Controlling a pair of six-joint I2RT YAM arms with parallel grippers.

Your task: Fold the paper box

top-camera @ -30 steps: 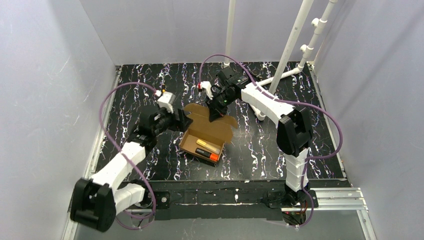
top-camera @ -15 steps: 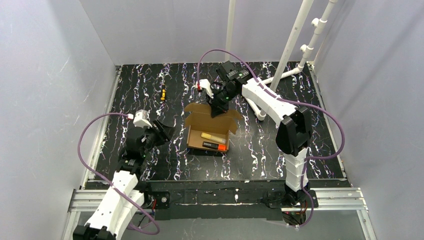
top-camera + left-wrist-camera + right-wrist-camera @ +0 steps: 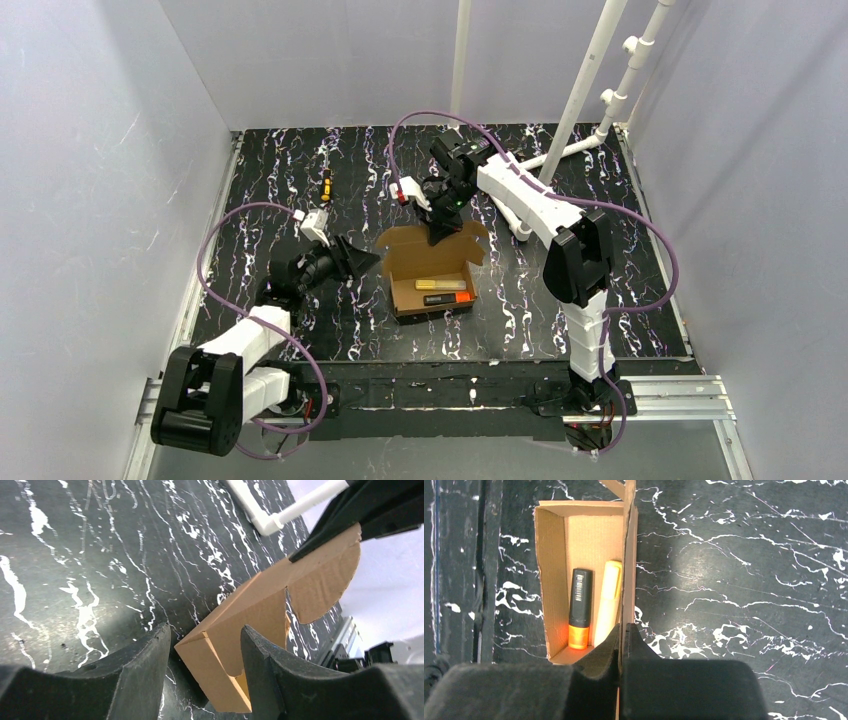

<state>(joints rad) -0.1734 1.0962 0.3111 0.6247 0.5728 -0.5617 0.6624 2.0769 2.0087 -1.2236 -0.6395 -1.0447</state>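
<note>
The right end effector (image 3: 622, 630) is pinched tight on the upright lid of the paper box (image 3: 591, 535). The left end effector (image 3: 362, 262) gapes empty just left of the box, which sits on the bench (image 3: 520, 290). The cardboard looks light and stiff, so it is best gripped at the flap edges.

A black tabletop veined with white marbling (image 3: 620, 300) is carrying an open brown corrugated cardboard box (image 3: 410, 245) near its middle. A small orange-and-black stick-shaped object (image 3: 325, 185) is lying beyond the box to the left, and a white plastic pipe (image 3: 575, 148) is resting beyond the box to the right.
</note>
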